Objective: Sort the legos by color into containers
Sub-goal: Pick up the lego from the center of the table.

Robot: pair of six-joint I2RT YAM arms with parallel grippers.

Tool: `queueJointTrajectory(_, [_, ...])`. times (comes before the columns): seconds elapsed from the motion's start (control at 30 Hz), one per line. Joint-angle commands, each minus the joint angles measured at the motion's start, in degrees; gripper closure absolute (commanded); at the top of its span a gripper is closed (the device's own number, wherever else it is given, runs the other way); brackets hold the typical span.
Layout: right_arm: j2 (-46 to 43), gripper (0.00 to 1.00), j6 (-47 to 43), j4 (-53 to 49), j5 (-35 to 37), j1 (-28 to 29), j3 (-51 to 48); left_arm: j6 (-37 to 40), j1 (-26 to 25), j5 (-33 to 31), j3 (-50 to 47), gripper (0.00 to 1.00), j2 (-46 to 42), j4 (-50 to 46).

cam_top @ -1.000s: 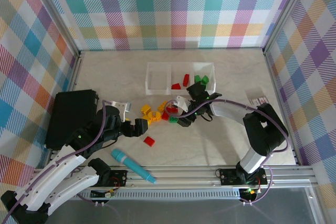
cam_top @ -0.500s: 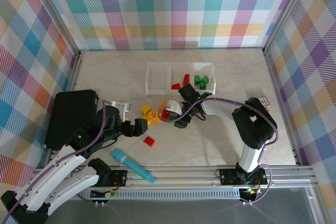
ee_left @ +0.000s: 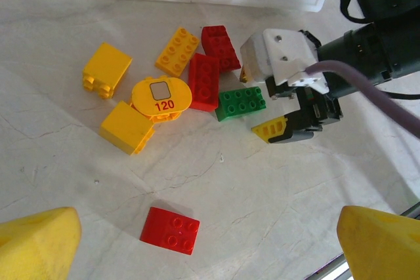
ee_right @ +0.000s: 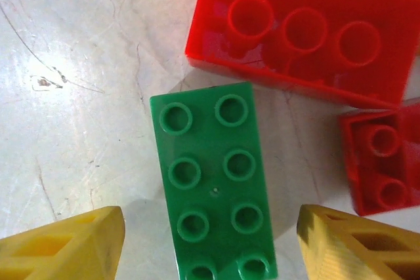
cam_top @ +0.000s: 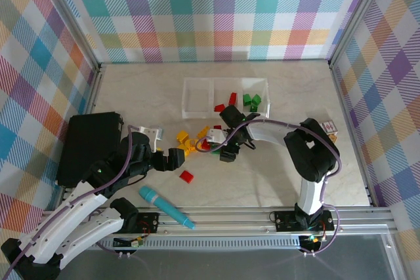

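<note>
Item: green two-by-four plastic brick (ee_right: 213, 181), flat on table (cam_top: 275, 175) near the white three-compartment tray (cam_top: 197, 100). Your right gripper (ee_right: 213, 244) straddles it, jaws apart, unclamped; brick's long axis runs crosswise to their closing line.

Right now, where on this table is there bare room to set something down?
Bare table lies between the black box and the white tray, and right of the lone red brick. Crowded: the brick pile in front of the tray.

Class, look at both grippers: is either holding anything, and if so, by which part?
Nothing is held. The right gripper stands open astride the green brick without touching it; the left gripper is open and empty.
</note>
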Motion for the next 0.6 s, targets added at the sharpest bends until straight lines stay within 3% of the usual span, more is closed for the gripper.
queueJointTrajectory(0.0, [2.23, 0.30, -2.34, -2.39, -0.20, 1.00, 1.59, -0.65, -0.91, -0.22, -0.81, 0.00, -0.77, 0.59])
queueJointTrajectory(0.27, [4.35, 0.37, -3.25, -3.82, 1.27, 1.70, 4.15, -0.63, -0.86, -0.48, -0.72, 0.00, -1.15, 0.23])
queueJointTrajectory(0.57, [3.27, 0.55, -3.23, -4.28, 2.81, 1.72, 3.34, -0.74, -0.85, -0.64, -0.69, 0.00, -1.33, 0.15])
